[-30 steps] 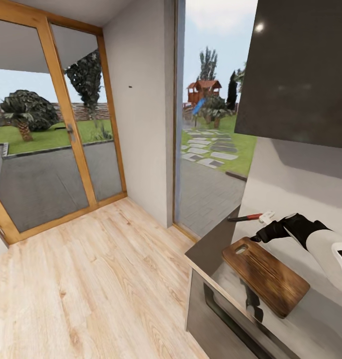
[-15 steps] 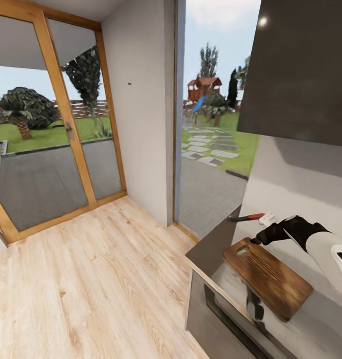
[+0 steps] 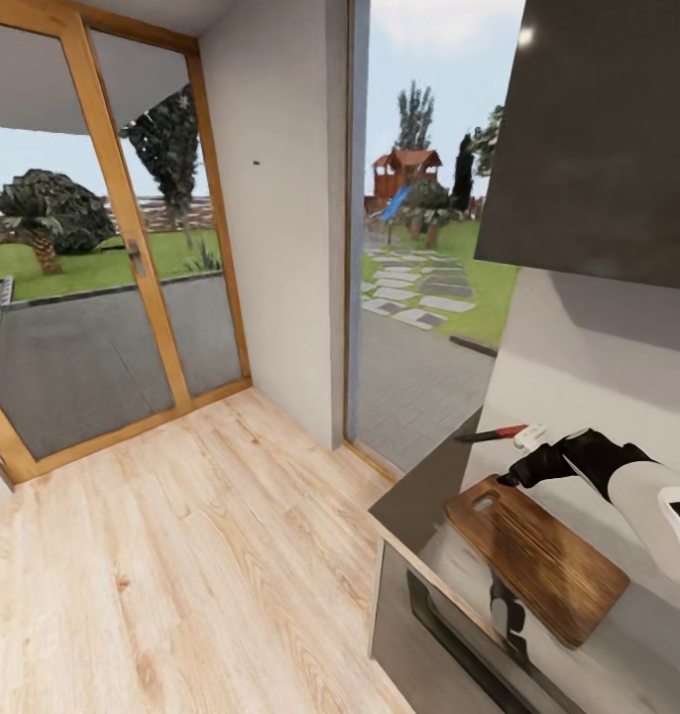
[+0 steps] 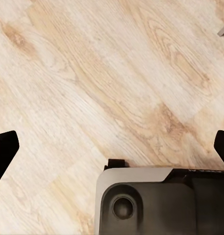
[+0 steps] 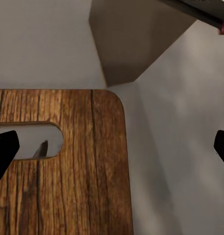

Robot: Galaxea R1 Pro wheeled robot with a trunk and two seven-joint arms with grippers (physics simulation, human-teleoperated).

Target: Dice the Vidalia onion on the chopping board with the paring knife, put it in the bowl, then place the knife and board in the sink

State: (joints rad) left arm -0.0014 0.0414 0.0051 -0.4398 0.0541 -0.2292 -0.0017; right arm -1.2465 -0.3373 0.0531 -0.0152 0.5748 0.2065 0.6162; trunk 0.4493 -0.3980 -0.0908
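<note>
The countertop (image 3: 419,496) stands at the right of the head view, with the wooden floor (image 3: 181,555) to its left. The chopping board (image 3: 536,557) lies on the countertop, near its front edge, with the slotted end toward the window (image 3: 419,297). The paring knife (image 3: 491,434) lies behind the board, near the wall, apart from it. The right gripper (image 3: 513,476) hangs above the slotted end of the board, between board and knife. A cabinet (image 3: 608,129) hangs above the countertop. A glass door (image 3: 102,297) stands at the far left, a wall (image 3: 276,218) between it and the window.
</note>
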